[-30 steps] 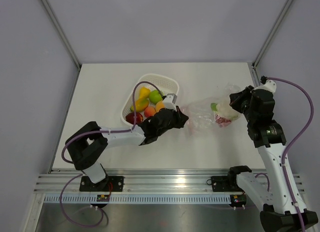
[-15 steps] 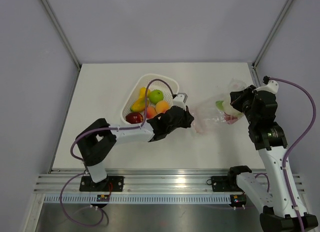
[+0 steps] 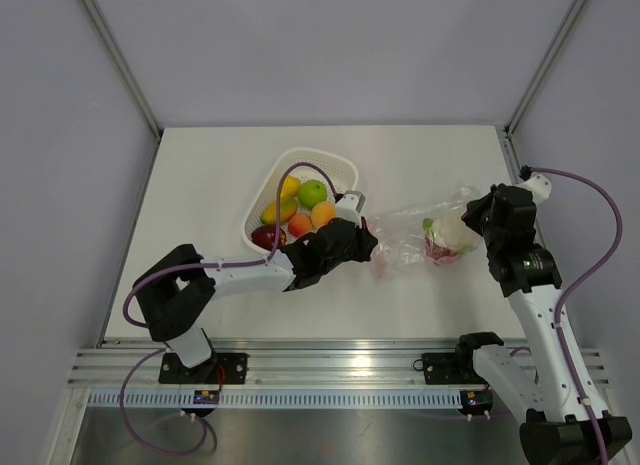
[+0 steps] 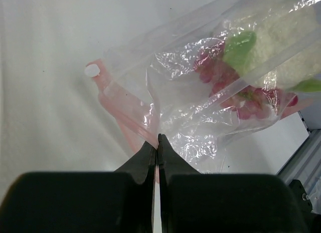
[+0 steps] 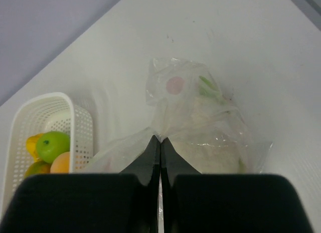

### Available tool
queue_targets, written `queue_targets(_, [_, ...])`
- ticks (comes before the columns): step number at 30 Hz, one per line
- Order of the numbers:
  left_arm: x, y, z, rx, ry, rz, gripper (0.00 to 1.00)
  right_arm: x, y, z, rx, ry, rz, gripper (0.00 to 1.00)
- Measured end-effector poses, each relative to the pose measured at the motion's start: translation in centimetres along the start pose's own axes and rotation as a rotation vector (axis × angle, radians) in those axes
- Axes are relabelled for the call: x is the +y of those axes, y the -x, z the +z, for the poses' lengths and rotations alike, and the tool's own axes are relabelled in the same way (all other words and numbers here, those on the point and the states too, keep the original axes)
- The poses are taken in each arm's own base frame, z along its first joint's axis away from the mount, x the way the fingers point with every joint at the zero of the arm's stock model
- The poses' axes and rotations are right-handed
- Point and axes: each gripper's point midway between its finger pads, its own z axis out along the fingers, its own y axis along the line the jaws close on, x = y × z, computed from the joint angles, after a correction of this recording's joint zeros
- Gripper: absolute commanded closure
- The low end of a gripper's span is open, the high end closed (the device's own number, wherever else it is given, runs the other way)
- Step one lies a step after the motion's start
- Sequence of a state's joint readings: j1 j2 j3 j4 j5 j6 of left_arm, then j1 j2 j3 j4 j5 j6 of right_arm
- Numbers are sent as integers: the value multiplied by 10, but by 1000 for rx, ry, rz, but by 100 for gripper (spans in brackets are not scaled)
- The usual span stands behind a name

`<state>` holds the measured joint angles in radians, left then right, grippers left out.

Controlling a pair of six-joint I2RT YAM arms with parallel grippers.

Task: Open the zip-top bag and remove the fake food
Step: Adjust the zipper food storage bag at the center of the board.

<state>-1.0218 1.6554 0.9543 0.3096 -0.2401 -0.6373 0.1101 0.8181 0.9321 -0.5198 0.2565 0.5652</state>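
A white counter (image 3: 200, 205) boxed in by pale grey walls carries everything I am working with. The largest thing on it is the white perforated basket (image 3: 335, 167) at the middle. It holds some of the fake food: a green apple (image 3: 313, 193), an orange (image 3: 322, 215), yellow pieces (image 3: 284, 197) and a red apple (image 3: 266, 235).

To the right of the basket, between my two arms, the zip-top bag (image 3: 405, 230) lies stretched across the counter. Each end of it is held by one of my hands. My left fingers (image 4: 150, 152) are pressed together on the film right at the pinkish zip strip (image 4: 118, 105). My right fingers (image 5: 154, 149) are likewise closed, pinching a fold of plastic at the far end, above the contents.

From the left wrist the pink strip looks parted into two bands near my grip. I judge the mouth to be open there, though I cannot tell how wide.

Two pieces are inside, bunched toward the right end: a pale green-white leafy piece (image 4: 281, 42) and a dark red piece (image 4: 241, 95).

I judge the job not yet done. The bag looks opened but its food is still inside. What is left is to get these two pieces out through the mouth.
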Motion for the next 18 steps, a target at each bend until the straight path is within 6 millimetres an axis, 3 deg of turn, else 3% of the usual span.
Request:
queue_targets(4, [4,-5,-1,19,13,18,100,-23,-21,12,29,-88,-7,100])
queue_targets(7, [6,-7,-1,27,20,26,91,-34,-31,17,43,-132,-9,100])
queue_targets(14, [12,-13,-4,56,34,66,59,-51,-36,19,25,-199,-10,100])
queue_targets(15, [12,-13,-5,61,34,74,46,-53,-36,19,20,-209,-10,98])
queue_targets(18, [11,-14,-9,70,20,86,30,-60,-36,19,5,-241,-8,96])
